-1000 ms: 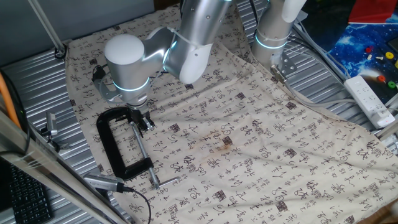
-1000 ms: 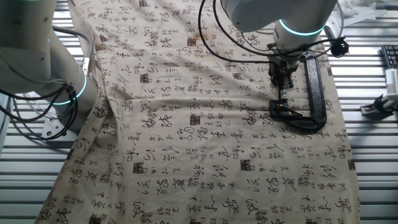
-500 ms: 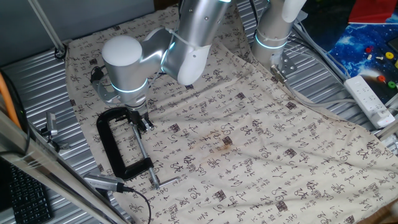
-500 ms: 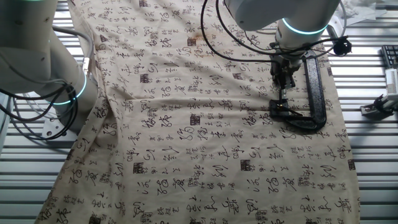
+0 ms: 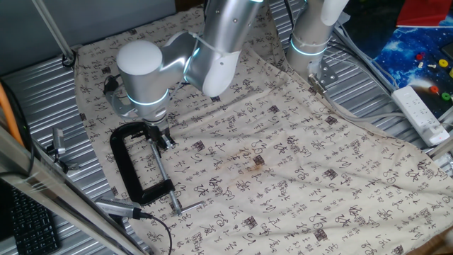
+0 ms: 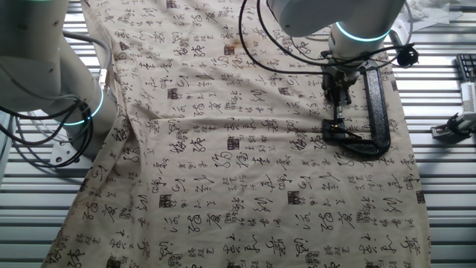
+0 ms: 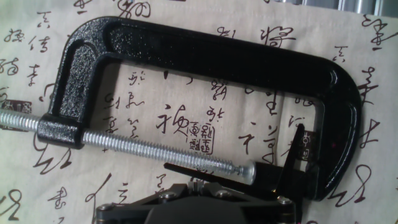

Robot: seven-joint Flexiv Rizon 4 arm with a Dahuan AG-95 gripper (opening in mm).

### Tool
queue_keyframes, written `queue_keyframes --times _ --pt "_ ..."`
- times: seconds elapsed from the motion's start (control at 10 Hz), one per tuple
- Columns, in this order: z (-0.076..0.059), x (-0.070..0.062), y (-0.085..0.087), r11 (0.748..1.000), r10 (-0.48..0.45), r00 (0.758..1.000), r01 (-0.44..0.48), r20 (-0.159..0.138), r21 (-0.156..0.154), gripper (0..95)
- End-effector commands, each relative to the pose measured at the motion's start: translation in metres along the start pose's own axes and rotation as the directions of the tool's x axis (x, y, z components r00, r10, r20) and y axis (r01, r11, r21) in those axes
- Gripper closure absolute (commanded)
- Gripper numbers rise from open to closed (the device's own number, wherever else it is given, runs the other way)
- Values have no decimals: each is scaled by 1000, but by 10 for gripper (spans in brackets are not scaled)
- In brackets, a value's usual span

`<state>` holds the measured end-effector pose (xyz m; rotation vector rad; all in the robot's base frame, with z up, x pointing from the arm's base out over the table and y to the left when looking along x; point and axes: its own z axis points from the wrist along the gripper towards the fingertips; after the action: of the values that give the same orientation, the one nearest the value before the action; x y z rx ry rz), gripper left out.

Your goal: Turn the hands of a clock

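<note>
A black C-clamp [image 7: 205, 53] lies flat on the printed cloth, its silver screw rod [image 7: 143, 146] running to the right. At the clamp's jaw sit the clock hands: one thin black hand [image 7: 208, 173] points left along the rod, and the other [image 7: 294, 149] points up. They join near the rod's tip. My gripper [image 7: 198, 184] is at the bottom of the hand view, fingertips pressed together just below the left-pointing hand. I cannot tell whether they touch it. In the fixed views the gripper [image 5: 161, 138] [image 6: 336, 100] is low over the clamp [image 5: 127, 166] [image 6: 375, 104].
A second robot base [image 5: 311, 42] stands at the back of the cloth. A white power strip [image 5: 421, 113] lies at the right, and a metal tool with a cable [image 5: 120, 207] lies at the front left. Ribbed metal table [image 5: 42, 92] surrounds the cloth.
The arm shifted very slightly to the left a second ago and has held still since. The clamp has not moved.
</note>
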<state>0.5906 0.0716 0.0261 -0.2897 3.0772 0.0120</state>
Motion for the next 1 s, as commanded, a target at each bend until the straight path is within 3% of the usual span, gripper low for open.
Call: queue_keyframes --times 0.1,0.3,0.5,1.0 --pt "-1 9 2 1000 4 1000 -4 3 3 950" --pt "-5 28 1 1000 17 1000 -17 1 4 950" --pt "-23 43 1 997 73 997 -73 1 3 950" --pt "-57 55 -3 983 185 983 -185 6 3 950"
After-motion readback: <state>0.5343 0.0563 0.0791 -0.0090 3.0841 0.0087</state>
